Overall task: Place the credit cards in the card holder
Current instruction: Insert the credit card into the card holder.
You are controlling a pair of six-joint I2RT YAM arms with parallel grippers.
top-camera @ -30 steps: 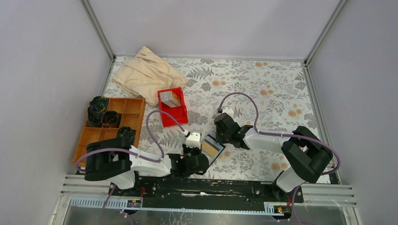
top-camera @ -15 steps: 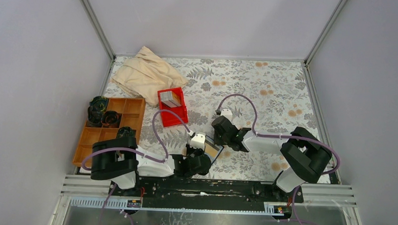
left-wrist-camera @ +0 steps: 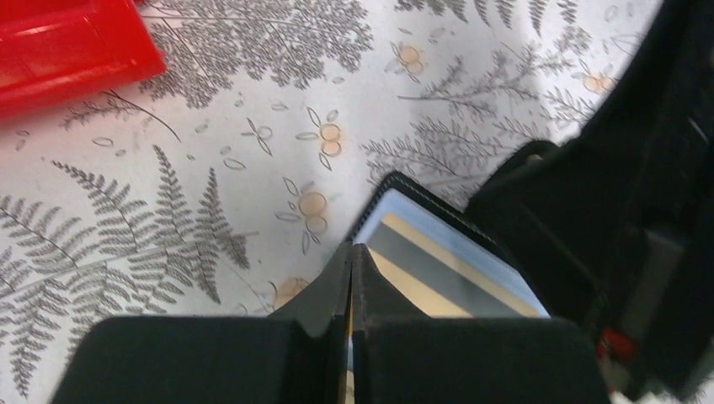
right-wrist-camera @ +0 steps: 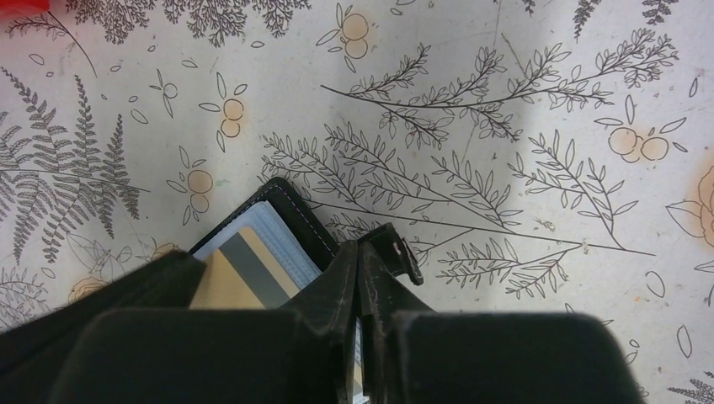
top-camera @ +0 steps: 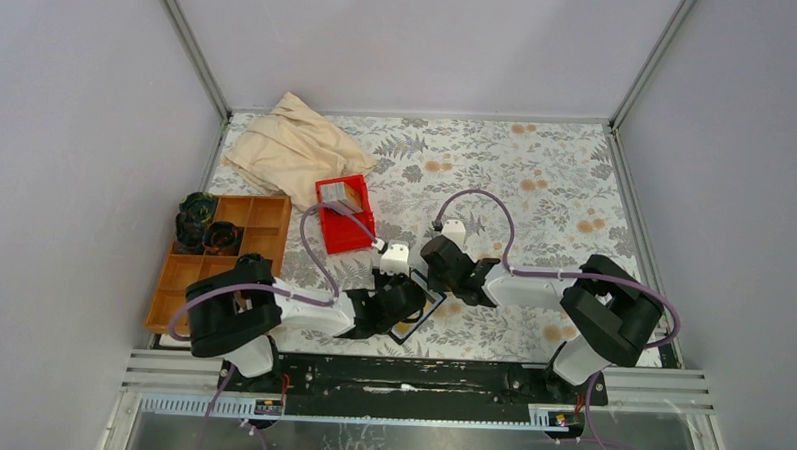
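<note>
Since half a second ago the left hand (left-wrist-camera: 351, 257) has swung toward the far side. The card holder (left-wrist-camera: 412, 192) has stayed flat, and from above part of its tan face still shows. The right hand (right-wrist-camera: 359, 252) has barely shifted.

- Left hand: fingers pressed together on a thin pale edge at the left edge of the card holder. Whether that edge is flap or card cannot be told, as the fingers cover it.
- Right hand: fingers likewise together, pinching the flap beside the little clasp tab (right-wrist-camera: 406, 255). A pale sliver shows between them.
- The card holder is open between the two hands, near the front middle of the desk (top-camera: 536, 180). Whether it touches the surface cannot be told.
- Inside it, one credit card (left-wrist-camera: 425, 268), tan with a grey stripe, lies behind a clear sleeve. Its lower part is cut off by the fingers in both wrist views.
- Red bin (top-camera: 343, 218) beyond the left hand, holding something greyish, too small to identify.
- Brown tray (top-camera: 223, 264) at the left edge, partly hidden by the left arm.
- Beige cloth (top-camera: 292, 146) in the far left corner.
</note>
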